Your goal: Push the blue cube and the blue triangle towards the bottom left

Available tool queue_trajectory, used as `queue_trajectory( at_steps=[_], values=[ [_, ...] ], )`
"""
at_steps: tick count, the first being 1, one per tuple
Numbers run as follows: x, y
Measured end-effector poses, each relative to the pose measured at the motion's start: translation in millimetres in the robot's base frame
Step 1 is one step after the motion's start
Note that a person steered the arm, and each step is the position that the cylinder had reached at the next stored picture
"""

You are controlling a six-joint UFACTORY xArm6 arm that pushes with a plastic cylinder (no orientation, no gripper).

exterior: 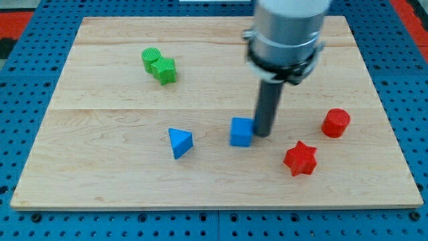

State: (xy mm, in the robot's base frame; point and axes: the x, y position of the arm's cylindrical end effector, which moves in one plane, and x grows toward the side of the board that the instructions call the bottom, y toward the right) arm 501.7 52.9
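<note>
Two touching green blocks (158,65), red cylinder (336,123), red star (299,158), wooden board (100,174).

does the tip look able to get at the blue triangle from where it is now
Probably not directly: my tip sits at the blue cube's right edge, and the cube lies between it and the blue triangle.

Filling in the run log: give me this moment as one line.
tool: my tip at blue cube's right side | blue triangle left of cube, apart | both mid-board, not yet bottom left

My arm hangs from the view's top; rod upright; my tip (263,134) low.
</note>
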Motion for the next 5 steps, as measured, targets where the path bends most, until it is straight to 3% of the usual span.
queue_trajectory(
  at_steps=[1,3,4,5],
  values=[
    [23.7,-52.5],
    [30.6,-135.5],
    [30.6,-159.9],
    [19.7,-123.8]
  ],
)
